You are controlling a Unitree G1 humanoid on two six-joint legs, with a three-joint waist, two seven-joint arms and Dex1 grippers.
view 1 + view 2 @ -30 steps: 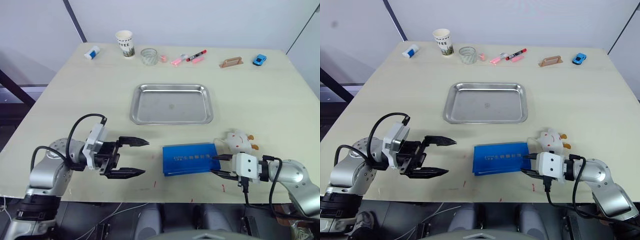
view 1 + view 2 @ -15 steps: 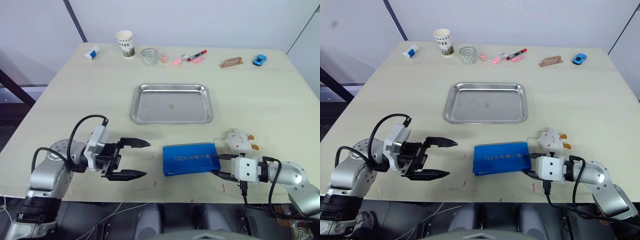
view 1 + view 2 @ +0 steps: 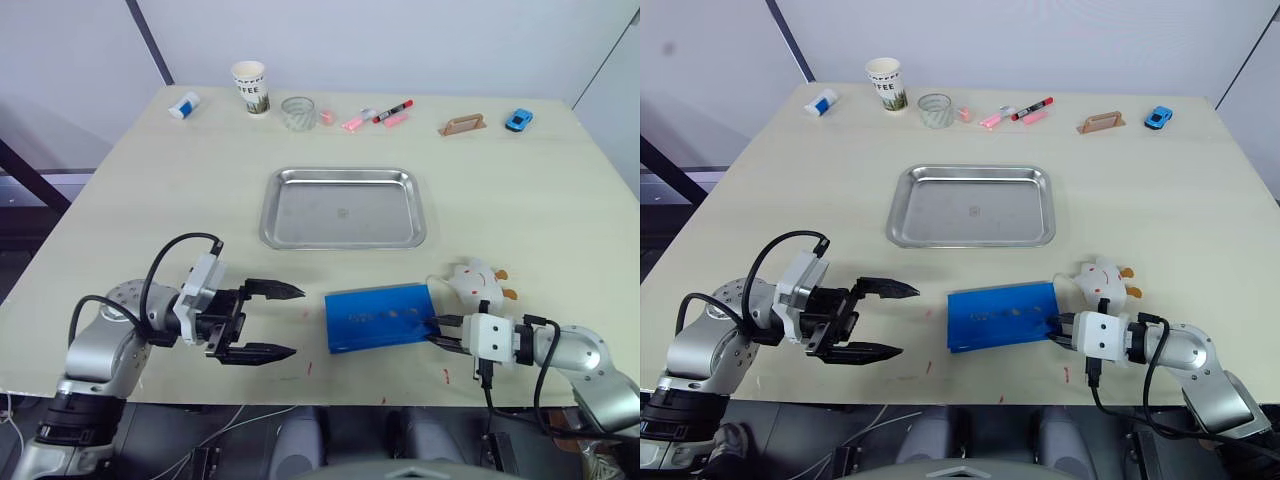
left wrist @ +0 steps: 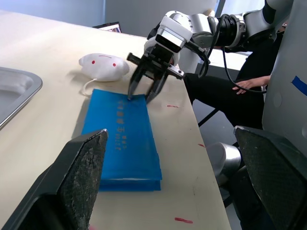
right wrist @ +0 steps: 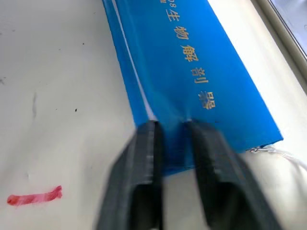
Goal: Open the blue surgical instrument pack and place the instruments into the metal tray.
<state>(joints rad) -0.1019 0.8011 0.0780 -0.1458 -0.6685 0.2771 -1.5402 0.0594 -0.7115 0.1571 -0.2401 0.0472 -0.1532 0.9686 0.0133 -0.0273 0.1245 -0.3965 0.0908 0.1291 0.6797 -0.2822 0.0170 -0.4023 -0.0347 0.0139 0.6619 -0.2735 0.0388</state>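
Right claw point(image 3: 1060, 329): pinched on the near right corner of the blue surgical instrument pack point(image 3: 1000, 316), fingers nearly together with the top flap edge between them.
Left claw point(image 3: 880, 320): spread wide and holding nothing, hovering over the tabletop point(image 3: 1180, 200) left of the pack and apart from it.
Pack: folded shut, lying flat near the front edge of the tabletop, between the two claws; no instruments to be seen.
Metal tray point(image 3: 972, 206): bare, behind the pack toward the middle of the tabletop, well clear of both claws.
Risk, slip: the pinch takes only a thin strip of fabric at one corner, so it may pull free when lifted.
Risk, drag: nothing pins the far end, so the whole pack may slide or lift instead of unfolding.
Risk, spill: a sharp lift could tip loose instruments out near the front edge.
In the way: a white plush toy point(image 3: 1102, 279) lies just behind the right claw, touching or almost touching the pack's corner; it could be knocked or snagged.
Elsewhere: a paper cup point(image 3: 886, 84), a glass point(image 3: 936, 109), markers point(image 3: 1015, 113) and a blue toy car point(image 3: 1158, 118) stand along the back edge, well apart.
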